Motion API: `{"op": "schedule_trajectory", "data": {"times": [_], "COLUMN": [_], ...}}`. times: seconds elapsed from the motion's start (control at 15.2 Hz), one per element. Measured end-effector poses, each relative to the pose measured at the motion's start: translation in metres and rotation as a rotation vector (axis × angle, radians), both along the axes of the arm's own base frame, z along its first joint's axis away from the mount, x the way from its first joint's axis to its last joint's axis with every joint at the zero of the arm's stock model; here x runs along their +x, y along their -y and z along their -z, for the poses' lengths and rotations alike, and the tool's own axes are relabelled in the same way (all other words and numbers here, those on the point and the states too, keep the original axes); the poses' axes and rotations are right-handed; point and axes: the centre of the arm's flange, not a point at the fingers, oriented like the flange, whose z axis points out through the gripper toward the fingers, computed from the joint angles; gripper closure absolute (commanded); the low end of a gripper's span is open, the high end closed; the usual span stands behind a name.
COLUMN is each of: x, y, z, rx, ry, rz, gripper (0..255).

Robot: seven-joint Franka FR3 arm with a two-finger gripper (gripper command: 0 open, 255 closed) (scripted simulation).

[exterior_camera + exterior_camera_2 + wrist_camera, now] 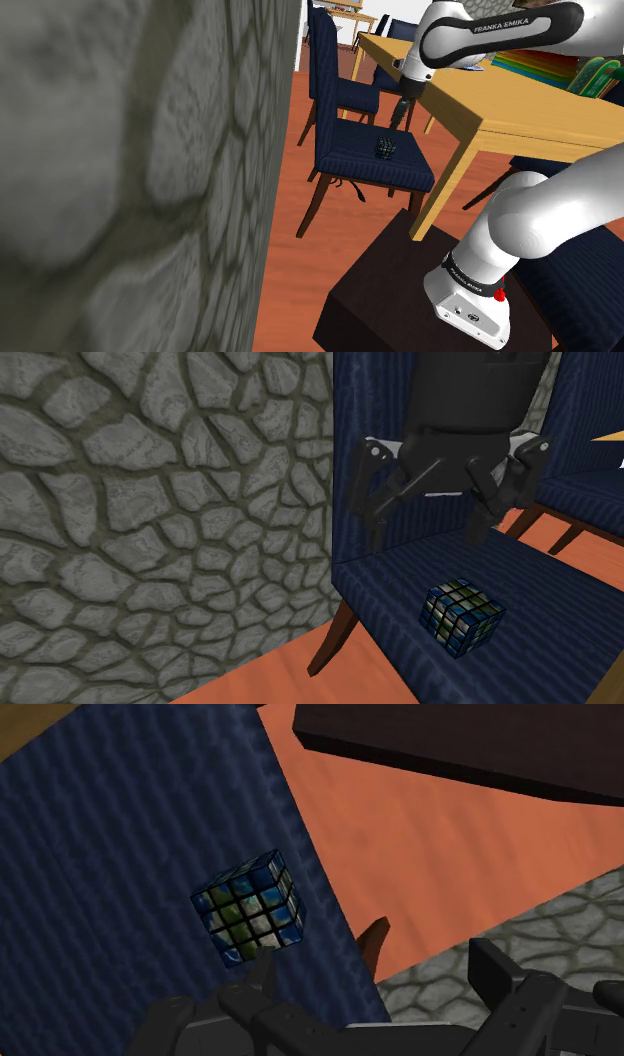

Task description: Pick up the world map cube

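The pincer (427,524) hangs spread wide above a blue chair seat (560,627), with nothing between its fingers. The cube (461,616) rests on that seat, below the pincer and apart from it; seat shows between the fingertips (478,532) and the cube's top.

In the wrist view the cube (249,909) lies ahead of one finger (262,972), not in the gap between the two. As I judge it, the pincer must shift sideways toward that finger before it descends. The cube has no long axis, but its faces stand skewed to the line between the fingers, so a small wrist turn would likely square the grip. The cube sits near the seat edge nearest the stand, with orange floor (440,854) beyond that edge.

The fingers are cut off by the wrist view's edge. In the shoulder view the cube (385,149) is too small for its pattern to be read, and a stone wall (130,170) blocks that view's left.
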Motion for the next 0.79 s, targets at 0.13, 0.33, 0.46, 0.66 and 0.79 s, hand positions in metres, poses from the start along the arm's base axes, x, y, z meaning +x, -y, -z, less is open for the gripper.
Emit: {"op": "schedule_trajectory", "data": {"times": [0.13,0.33,0.46,0.66,0.79], "x": [0.008,0.02,0.033,0.037,0.038], "y": [0.017,0.04,0.058,0.064,0.067], "z": [0.018,0.044,0.065,0.083,0.094], "rx": [0.0,0.001,0.001,-0.001,-0.001], "ry": [-0.009,-0.022,-0.031,-0.035,-0.036], "rz": [-0.031,-0.076,-0.106,-0.121,-0.123], "gripper": [0,0,0,0,0]}}
